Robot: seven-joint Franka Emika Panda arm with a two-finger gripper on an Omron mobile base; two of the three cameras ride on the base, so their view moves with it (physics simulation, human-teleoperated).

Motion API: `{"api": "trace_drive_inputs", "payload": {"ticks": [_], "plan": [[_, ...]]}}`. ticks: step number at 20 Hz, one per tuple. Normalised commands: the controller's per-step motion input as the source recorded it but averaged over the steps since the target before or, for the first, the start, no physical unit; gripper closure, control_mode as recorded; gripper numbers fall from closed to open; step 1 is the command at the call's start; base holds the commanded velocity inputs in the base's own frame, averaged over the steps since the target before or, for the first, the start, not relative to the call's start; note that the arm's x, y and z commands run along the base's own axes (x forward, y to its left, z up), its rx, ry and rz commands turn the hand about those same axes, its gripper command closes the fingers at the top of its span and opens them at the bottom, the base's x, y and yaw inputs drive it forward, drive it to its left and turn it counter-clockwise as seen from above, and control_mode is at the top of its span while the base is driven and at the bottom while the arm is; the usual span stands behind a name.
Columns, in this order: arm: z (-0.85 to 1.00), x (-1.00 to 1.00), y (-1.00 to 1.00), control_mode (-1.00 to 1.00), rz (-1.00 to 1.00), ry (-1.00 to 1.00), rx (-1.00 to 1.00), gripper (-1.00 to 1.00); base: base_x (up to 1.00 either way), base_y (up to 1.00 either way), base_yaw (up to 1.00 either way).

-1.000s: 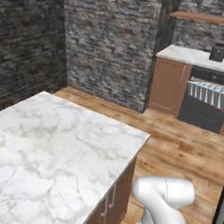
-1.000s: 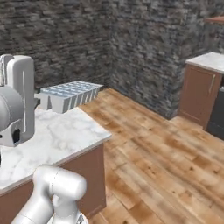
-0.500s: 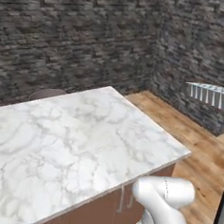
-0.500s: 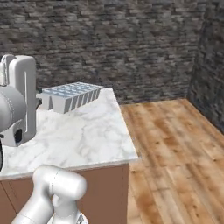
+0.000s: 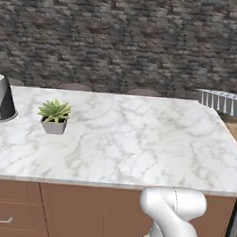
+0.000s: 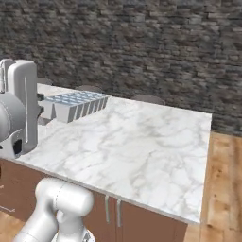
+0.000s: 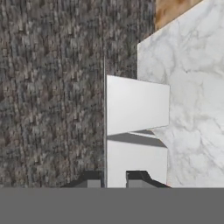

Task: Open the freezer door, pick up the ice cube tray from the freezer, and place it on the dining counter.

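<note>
A: Where does the job stand?

B: I'd judge the fetching done. The hand [image 7: 113, 179] is pinched on the ice cube tray [image 6: 75, 105], carrying it above the dining bench [image 6: 142, 146]; setting it down is left.

A: What are the surfaces like?

B: The tray is pale blue, rigid, a grid of small square cells. The bench is smooth white-grey marble over brown wood, with a small spiky potted plant [image 5: 54, 116] standing well away.
</note>
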Motion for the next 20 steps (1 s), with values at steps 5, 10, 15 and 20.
{"api": "trace_drive_inputs", "payload": {"ticks": [5, 10, 15, 20], "plan": [[0.0, 0.0, 0.0, 1.0, 0.0, 0.0, 0.0, 1.0, 0.34, -0.23, 0.61], [0.0, 0.0, 0.0, 1.0, 0.0, 0.0, 0.0, 1.0, 0.26, -0.47, 0.34], [0.0, 0.0, 0.0, 1.0, 0.0, 0.0, 0.0, 1.0, 0.18, -0.3, 0.15], [-0.03, 0.26, -0.29, -1.0, 0.02, 0.0, 0.01, 1.0, 0.11, -0.12, 0.02]]}}
